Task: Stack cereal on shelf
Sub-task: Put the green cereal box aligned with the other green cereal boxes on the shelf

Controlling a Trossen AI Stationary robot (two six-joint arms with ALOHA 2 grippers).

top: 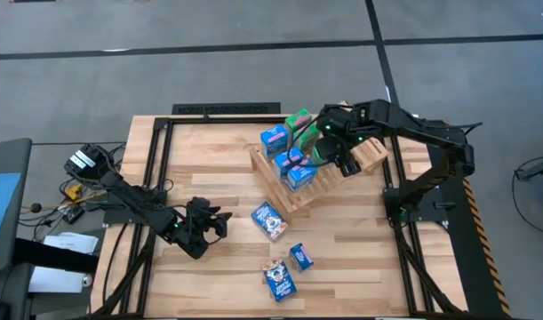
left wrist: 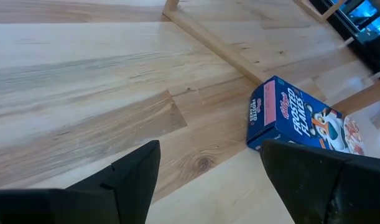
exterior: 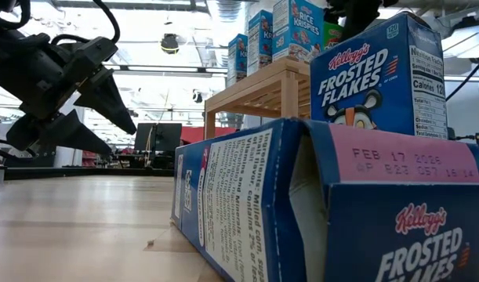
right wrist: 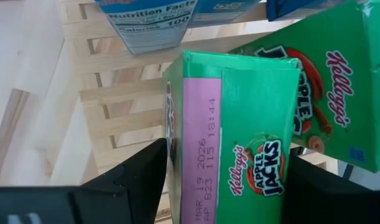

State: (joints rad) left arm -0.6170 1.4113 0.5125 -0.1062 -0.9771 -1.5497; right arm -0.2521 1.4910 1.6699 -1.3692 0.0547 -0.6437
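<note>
Left pincer hangs open just over the worktop, a flat blue cereal box lying ahead of it. Right pincer, over the shelf, grips a green cereal box between its fingers.

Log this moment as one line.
right gripper: holds green box over shelf | left gripper: open, near blue box

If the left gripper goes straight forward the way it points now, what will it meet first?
Probably the blue Frosted Flakes box lying flat on the table, slightly to one side of the left gripper. Its jaws are open and empty. Depth is unclear; bare wood may come first.
</note>
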